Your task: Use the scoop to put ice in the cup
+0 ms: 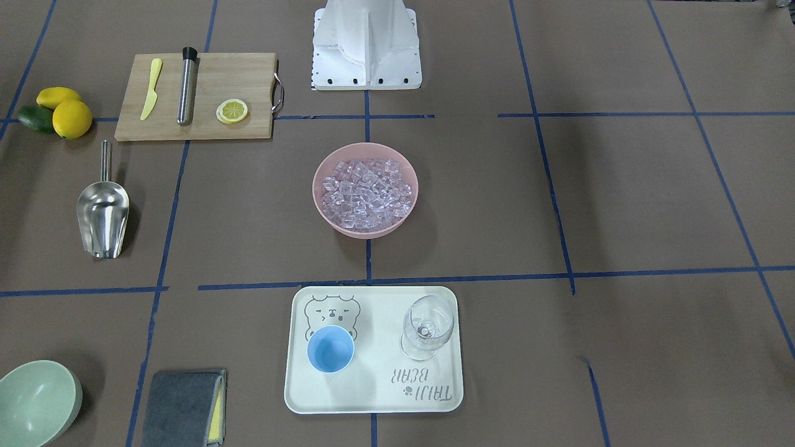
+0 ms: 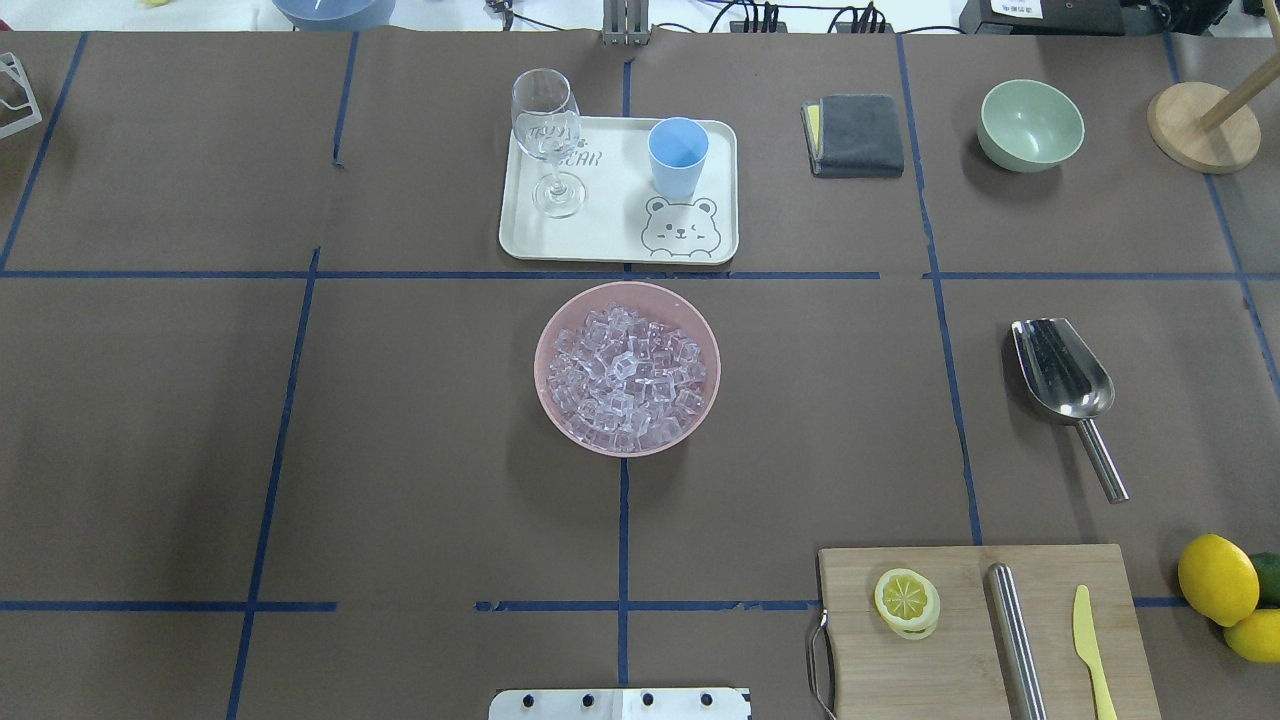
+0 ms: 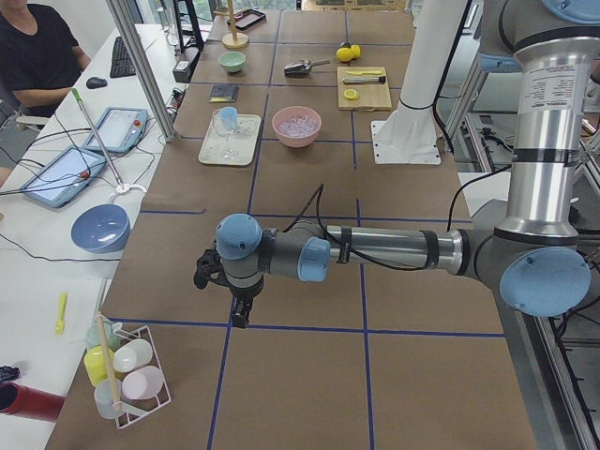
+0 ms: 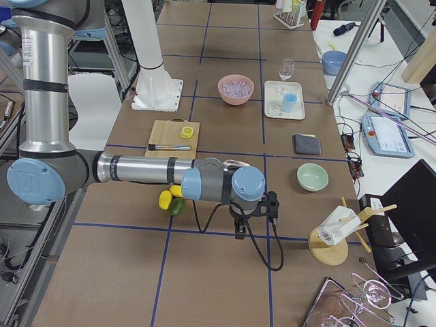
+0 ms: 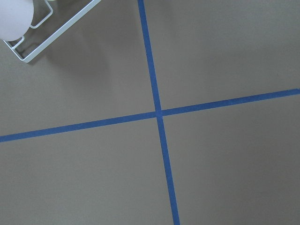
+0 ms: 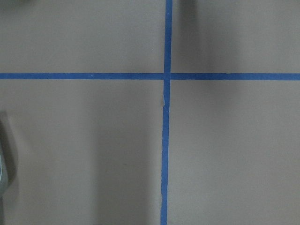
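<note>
Item 1: the ice (image 2: 627, 375) is lying heaped in a pink bowl (image 2: 539, 365) at the middle of the table (image 2: 400, 450).

Item 2: the cup (image 2: 677, 157) is standing upright on a cream tray (image 2: 610, 220) just beyond the bowl, beside a wine glass (image 2: 548, 130) on the same tray.

Item 3: the scoop (image 2: 1065, 370) is lying flat on the table, well apart from the bowl on the robot's right, with its handle pointing toward a cutting board (image 2: 960, 660).

Item 4: the left gripper (image 3: 239, 314) is hanging over bare table, far from the bowl. Whether its jaws are parted cannot be told, and nothing is showing in them.

Item 5: the right gripper (image 4: 240, 228) is hanging likewise at the opposite end, jaw state also indeterminable.
</note>
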Motion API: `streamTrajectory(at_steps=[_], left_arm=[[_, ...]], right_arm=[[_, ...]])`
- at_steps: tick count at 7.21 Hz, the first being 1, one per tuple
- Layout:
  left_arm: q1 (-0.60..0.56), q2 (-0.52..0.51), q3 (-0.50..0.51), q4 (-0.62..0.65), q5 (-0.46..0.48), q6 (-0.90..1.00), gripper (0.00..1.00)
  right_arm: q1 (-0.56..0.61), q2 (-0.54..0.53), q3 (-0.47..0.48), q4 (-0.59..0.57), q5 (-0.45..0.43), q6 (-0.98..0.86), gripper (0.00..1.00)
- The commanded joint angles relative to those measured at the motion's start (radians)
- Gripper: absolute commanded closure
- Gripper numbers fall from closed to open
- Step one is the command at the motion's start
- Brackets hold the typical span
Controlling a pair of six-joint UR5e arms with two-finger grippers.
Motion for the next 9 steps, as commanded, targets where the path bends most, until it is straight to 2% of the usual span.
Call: streamTrajectory(at_steps=[1,3,4,5,6,7,8,9], left_arm=[[-0.001,0.0,-0.007,0.0,0.0,0.0,0.0],[0.001,-0.002,-0.05,0.0,0.0,0.0,0.0],[0.001,-0.003,-0.067,0.0,-0.002,0.002,0.0],[0.001,-0.012,-0.1,-0.005,-0.002,0.011,0.0],[0.016,-0.035,-0.13,-0.009,-0.011,0.003,0.0],[0.028,-0.07,-0.162,-0.047,-0.012,0.006,0.0],[0.05,-0.069,-0.174,-0.171,-0.049,0.005,0.0],[0.086,-0.069,-0.167,-0.305,-0.107,-0.012,0.0]], right_arm=[[0.001,0.013,0.001,0.001,0.007,0.001,0.0],[0.0,0.039,-0.008,0.001,0.024,0.009,0.0],[-0.005,0.053,-0.002,0.002,0.038,0.101,0.0],[-0.028,0.105,0.001,-0.001,0.029,0.143,0.0],[-0.04,0.09,-0.011,0.001,0.044,0.144,0.0],[-0.103,0.093,0.01,0.019,0.043,0.148,0.0],[-0.146,0.091,0.014,0.06,0.04,0.209,0.0],[-0.176,0.088,0.018,0.159,0.04,0.286,0.0]])
